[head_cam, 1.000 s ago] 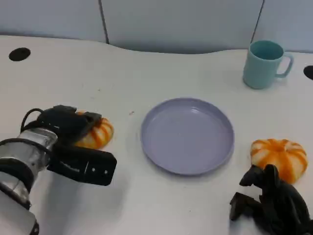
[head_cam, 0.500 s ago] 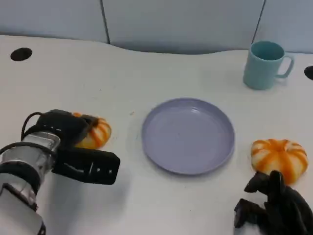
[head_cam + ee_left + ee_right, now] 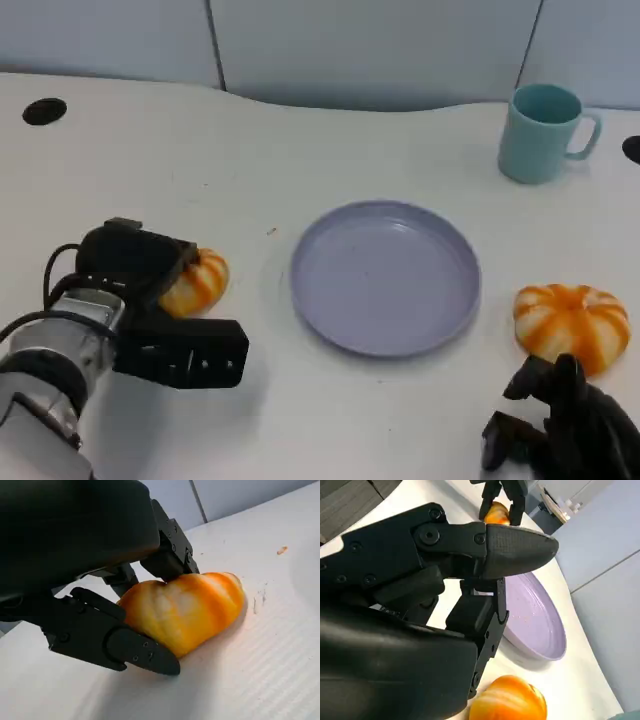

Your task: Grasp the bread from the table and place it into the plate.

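Observation:
An orange, white-striped bread (image 3: 200, 282) lies on the white table left of the lilac plate (image 3: 385, 275). My left hand (image 3: 140, 300) is closing on it, with black fingers on both sides of the bread (image 3: 185, 610) in the left wrist view. A second striped bread (image 3: 571, 322) sits right of the plate. My right hand (image 3: 565, 425) stays low at the near right, just in front of that bread (image 3: 507, 700), holding nothing, with its fingers apart. The plate (image 3: 535, 625) holds nothing.
A teal mug (image 3: 540, 130) stands at the far right. Two black round holes (image 3: 44, 110) (image 3: 632, 148) sit in the tabletop near the far corners. A small orange crumb (image 3: 271, 231) lies between the left bread and the plate.
My left hand has drawn nearer to me and settled around the left bread, which shifted slightly with it. My right hand has shifted a little.

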You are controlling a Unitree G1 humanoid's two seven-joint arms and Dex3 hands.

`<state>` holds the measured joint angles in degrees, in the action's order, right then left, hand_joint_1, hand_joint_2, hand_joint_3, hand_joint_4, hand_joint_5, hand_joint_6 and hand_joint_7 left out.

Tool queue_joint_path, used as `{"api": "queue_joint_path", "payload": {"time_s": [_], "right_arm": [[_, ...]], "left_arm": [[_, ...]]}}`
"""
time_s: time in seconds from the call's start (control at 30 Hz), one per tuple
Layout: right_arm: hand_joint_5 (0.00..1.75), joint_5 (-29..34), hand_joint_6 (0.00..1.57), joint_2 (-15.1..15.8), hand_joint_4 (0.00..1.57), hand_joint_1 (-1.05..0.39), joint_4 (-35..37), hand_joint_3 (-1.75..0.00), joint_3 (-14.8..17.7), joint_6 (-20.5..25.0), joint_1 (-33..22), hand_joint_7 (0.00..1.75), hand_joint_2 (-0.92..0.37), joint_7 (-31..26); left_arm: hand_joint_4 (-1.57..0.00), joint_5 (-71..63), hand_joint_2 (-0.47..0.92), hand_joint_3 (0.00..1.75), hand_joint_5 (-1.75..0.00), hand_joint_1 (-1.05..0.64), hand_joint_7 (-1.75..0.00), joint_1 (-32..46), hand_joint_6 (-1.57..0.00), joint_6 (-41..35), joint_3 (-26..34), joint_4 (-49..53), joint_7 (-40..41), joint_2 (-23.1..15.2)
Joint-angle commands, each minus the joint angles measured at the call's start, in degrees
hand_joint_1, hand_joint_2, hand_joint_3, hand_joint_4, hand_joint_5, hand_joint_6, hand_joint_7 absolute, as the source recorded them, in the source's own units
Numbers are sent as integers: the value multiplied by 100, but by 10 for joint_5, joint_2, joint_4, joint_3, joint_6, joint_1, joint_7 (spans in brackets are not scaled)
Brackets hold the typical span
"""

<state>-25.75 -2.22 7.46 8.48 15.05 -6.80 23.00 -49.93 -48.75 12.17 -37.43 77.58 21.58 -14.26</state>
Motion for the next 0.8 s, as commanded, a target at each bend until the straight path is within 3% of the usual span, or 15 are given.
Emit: {"api": "queue_joint_path", "payload": {"time_s": [0.03, 0.07, 0.1, 0.13, 0.17, 0.23, 0.3, 0.5, 0.57, 0.8], "right_arm": [[134, -3, 100, 5, 117, -43, -4, -52, 6, -1, -3, 127, -92, -7], [133, -5, 100, 4, 116, -42, -3, -53, 6, 0, -2, 126, -92, -6], [132, -6, 100, 3, 116, -42, -2, -54, 6, 0, -2, 126, -92, -6], [132, -7, 100, 3, 116, -42, -1, -54, 7, 0, -1, 126, -92, -5], [131, -7, 100, 3, 116, -42, -1, -54, 7, 1, -1, 125, -92, -5], [131, -7, 100, 4, 116, -42, 2, -55, 6, 0, 1, 125, -92, -3], [130, -7, 100, 4, 116, -42, 6, -56, 5, -2, 3, 125, -92, 0], [129, -8, 100, 4, 117, -42, 9, -57, 6, -3, 6, 124, -92, 2], [128, -9, 102, 4, 120, -42, 11, -55, 8, -5, 7, 123, -92, 5], [128, -6, 102, 2, 121, -42, 13, -53, 9, -2, 12, 121, -92, 0]], "left_arm": [[-77, 5, 92, 8, -173, -36, -42, 28, -97, 12, -3, 10, 1, 5], [-75, 7, 84, 43, -174, -33, -101, 29, -80, 11, -2, 10, 0, 7], [-75, 8, 77, 67, -174, -32, -137, 29, -66, 11, -2, 11, 0, 8], [-74, 10, 73, 82, -175, -31, -159, 29, -57, 10, -2, 11, -1, 9], [-74, 11, 71, 87, -175, -31, -167, 29, -54, 10, -3, 11, -1, 9], [-74, 16, 70, 91, -175, -31, -173, 30, -52, 20, 0, 9, 14, 8], [-77, 23, 71, 86, -175, -32, -159, 31, -55, 33, 4, 6, 34, 8], [-78, 38, 72, 84, -175, -32, -155, 26, -57, 57, 20, 2, 64, 7], [-77, 57, 70, 91, -175, -21, -170, 20, -55, 82, 40, -4, 94, 7], [-77, 102, 64, 94, -175, -15, -175, 1, -55, 138, 91, -13, 130, 16]]}}
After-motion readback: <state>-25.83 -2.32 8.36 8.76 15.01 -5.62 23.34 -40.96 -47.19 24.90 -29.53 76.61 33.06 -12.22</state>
